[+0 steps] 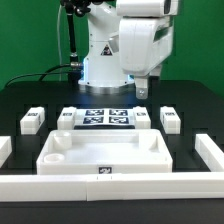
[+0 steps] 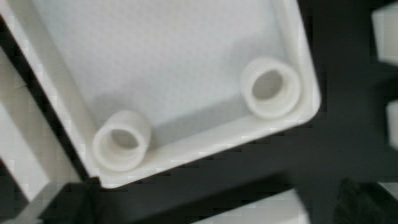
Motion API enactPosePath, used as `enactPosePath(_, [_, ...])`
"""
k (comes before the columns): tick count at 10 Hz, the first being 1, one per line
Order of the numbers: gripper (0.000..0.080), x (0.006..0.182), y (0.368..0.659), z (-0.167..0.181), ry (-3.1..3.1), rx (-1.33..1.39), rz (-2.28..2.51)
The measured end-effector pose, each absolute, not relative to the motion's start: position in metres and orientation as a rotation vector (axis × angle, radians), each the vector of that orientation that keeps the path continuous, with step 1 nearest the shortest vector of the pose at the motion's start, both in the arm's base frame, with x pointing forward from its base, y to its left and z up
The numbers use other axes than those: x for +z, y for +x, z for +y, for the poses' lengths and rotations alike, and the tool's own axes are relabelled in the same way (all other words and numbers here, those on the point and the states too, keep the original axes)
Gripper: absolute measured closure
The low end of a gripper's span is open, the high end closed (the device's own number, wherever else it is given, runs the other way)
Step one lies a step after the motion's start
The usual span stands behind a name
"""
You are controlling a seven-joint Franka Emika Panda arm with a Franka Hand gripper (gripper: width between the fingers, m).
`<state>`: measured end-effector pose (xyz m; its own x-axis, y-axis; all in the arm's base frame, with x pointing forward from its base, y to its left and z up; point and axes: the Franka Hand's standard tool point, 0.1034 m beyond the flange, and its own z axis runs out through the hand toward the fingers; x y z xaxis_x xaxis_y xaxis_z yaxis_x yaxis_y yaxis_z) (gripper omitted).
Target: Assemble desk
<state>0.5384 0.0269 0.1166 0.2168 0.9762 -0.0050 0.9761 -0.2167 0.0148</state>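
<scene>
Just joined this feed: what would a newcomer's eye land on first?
The wide white plastic rectangular desk top with a raised rim fills the front of the black table; the wrist view shows two of its round corner sockets close up. Behind it, four white square tagged legs lie in a row, two either side of the marker board, with the open, empty gripper above.
</scene>
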Motion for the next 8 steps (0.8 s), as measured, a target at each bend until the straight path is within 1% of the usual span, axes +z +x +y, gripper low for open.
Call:
enactPosePath(1, [0.015, 0.109, 0.528, 0.015, 2.35, 0.026, 2.053])
enactPosePath(2, [0.015, 0.106, 0.526, 0.008, 2.318, 0.015, 2.095])
enactPosePath(6, [0.015, 0.106, 0.527, 0.008, 2.257, 0.013, 2.152])
enactPosePath(7, [0.015, 0.094, 0.521, 0.0, 2.224, 0.029, 2.178])
enactPosePath(8, [0.015, 0.076, 0.508, -0.007, 2.255, 0.004, 2.174])
